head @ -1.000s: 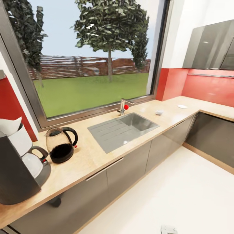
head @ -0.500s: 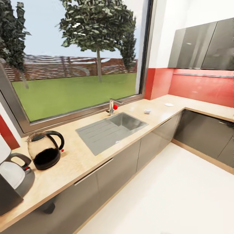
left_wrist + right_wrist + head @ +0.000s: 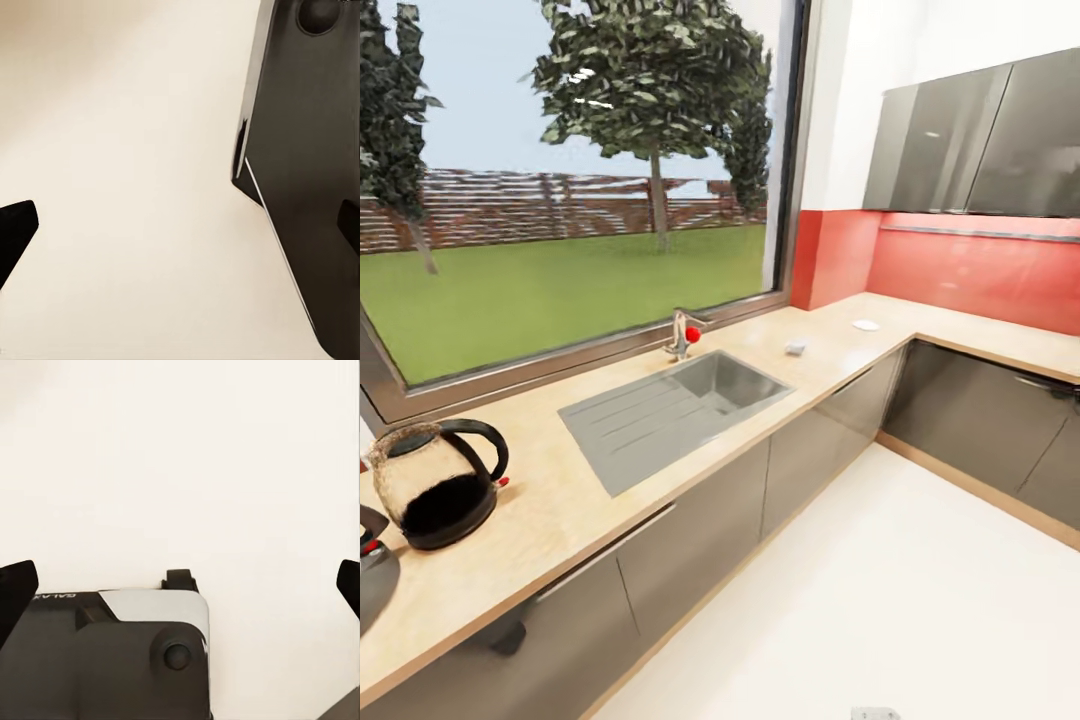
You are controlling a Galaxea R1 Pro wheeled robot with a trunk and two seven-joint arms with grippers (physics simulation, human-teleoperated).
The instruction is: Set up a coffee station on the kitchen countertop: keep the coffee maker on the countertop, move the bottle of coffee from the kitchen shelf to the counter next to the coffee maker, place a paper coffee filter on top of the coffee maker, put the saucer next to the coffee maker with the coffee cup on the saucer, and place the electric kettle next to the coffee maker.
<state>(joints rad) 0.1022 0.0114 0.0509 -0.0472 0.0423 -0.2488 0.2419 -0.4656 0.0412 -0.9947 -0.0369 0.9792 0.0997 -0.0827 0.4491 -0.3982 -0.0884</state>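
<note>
- The kitchen countertop [image 3: 560, 505] runs below a big window [image 3: 560, 200] and turns a corner at its far end, where a glossy red backsplash [image 3: 970, 265] and dark wall cabinets [image 3: 970, 140] sit above it.
- The electric kettle [image 3: 438, 484] stands upright on the countertop near its left end, about midway between the front edge and the window ledge, its loop handle turned toward the sink (a small red tab shows at the base of the handle).
- Just beside the kettle, at the very left end of the countertop, a curved grey base with a dark handle and a red spot [image 3: 372, 570] is cut off by the picture's border; too little shows to name it for sure.
- A steel sink [image 3: 672, 408] with a ribbed drainboard is set into the middle of the countertop, with a tap [image 3: 681, 333] behind it that carries a red knob.
- The coffee cup [image 3: 795, 347] sits past the sink, near the middle of the countertop's depth, small and white.
- The saucer [image 3: 866, 325] lies flat further along, close to the corner, well apart from the cup and far from the kettle.
- Grey cabinet fronts [image 3: 690, 545] with long handles stand under the countertop, above a pale floor [image 3: 900, 620].
- The left gripper [image 3: 184, 232] has its dark fingertips [image 3: 15, 232] spread wide apart with nothing between them, over the pale floor and beside a dark part of the robot's body [image 3: 307, 172].
- The right gripper [image 3: 180, 589] likewise has its fingertips [image 3: 15, 592] wide apart and empty, above the floor and a grey-and-white part of the robot [image 3: 112, 656].
</note>
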